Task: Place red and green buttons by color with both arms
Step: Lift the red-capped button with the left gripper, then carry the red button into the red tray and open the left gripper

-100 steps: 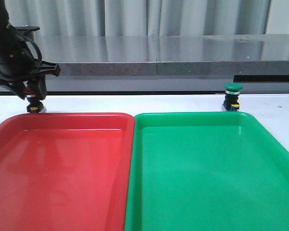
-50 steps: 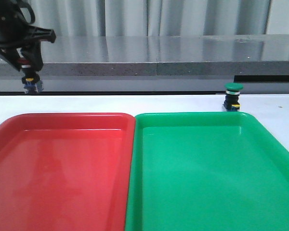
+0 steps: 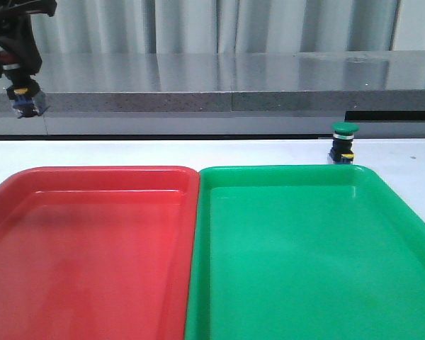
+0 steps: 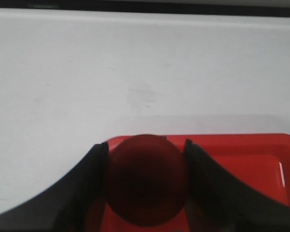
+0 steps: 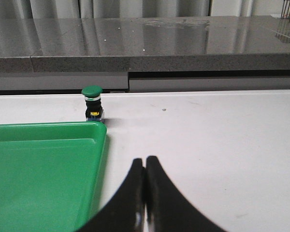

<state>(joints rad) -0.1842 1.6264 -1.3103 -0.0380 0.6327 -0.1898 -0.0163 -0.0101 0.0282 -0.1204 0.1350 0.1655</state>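
Note:
My left gripper is shut on the red button and holds it high above the table at the far left, behind the red tray. In the left wrist view the red cap fills the gap between the fingers, above a corner of the red tray. The green button stands upright on the white table behind the green tray. It also shows in the right wrist view. My right gripper is shut and empty, high over the table beside the green tray.
A grey stone ledge runs across the back with curtains behind it. The two trays lie side by side and fill the front of the table. The white table lies to the right of the green tray.
My left gripper has lifted the red button off the table and carried it up and a little to the left. The green button has not moved.

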